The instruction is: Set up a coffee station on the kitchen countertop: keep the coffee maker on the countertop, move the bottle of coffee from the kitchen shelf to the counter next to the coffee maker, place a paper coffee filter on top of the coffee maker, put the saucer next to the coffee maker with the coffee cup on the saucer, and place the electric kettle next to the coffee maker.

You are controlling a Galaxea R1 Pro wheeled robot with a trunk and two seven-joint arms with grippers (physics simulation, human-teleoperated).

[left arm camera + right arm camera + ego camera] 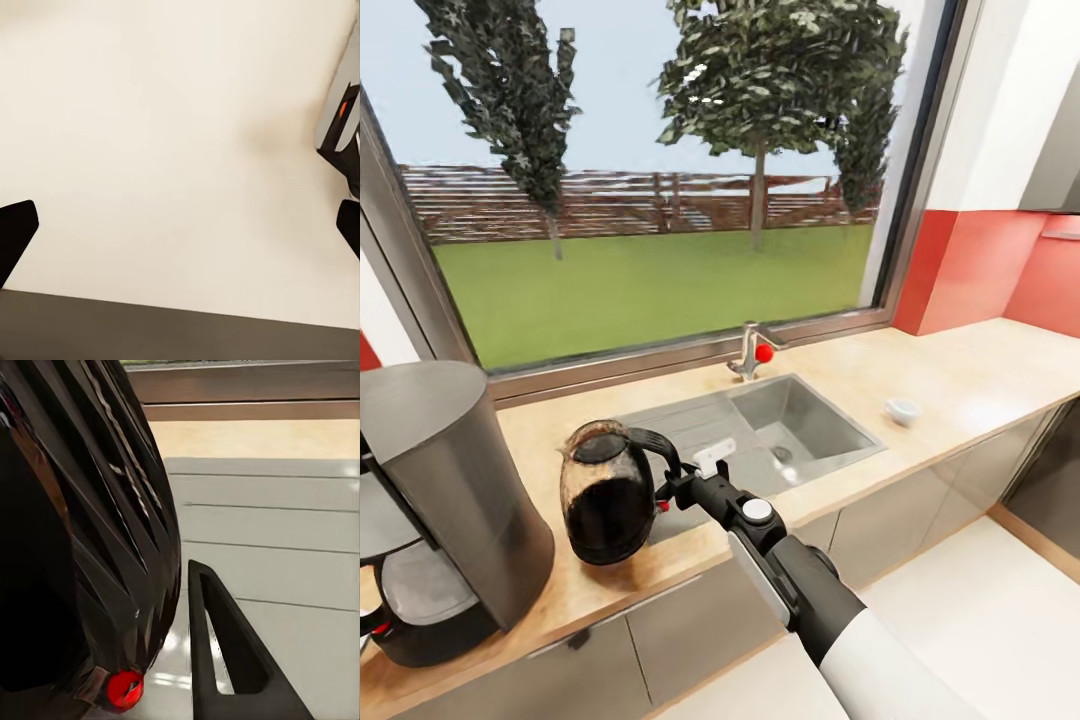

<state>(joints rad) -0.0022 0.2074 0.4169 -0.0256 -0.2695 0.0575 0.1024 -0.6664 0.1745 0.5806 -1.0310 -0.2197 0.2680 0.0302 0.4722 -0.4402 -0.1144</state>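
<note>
The dark electric kettle (pixel 605 492) is held up just above the wooden countertop (pixel 980 375), just right of the tall grey coffee maker (pixel 445 500). My right gripper (pixel 668 486) is at the kettle's black handle (pixel 656 446) and looks shut on it. In the right wrist view the ribbed kettle body (pixel 82 547) sits close beside one finger (pixel 225 660), and the other finger is hidden. A small white cup (pixel 901 410) rests on the counter right of the sink. My left gripper (pixel 180 232) is open over a plain cream surface, with nothing between its fingers.
A steel sink (pixel 790 420) with a drainboard and a tap (pixel 748 352) lies behind the kettle, under a wide window. Grey cabinet fronts (pixel 920 500) run below the counter. A red wall (pixel 990 265) rises at the back right. A grey part (pixel 341 120) edges the left wrist view.
</note>
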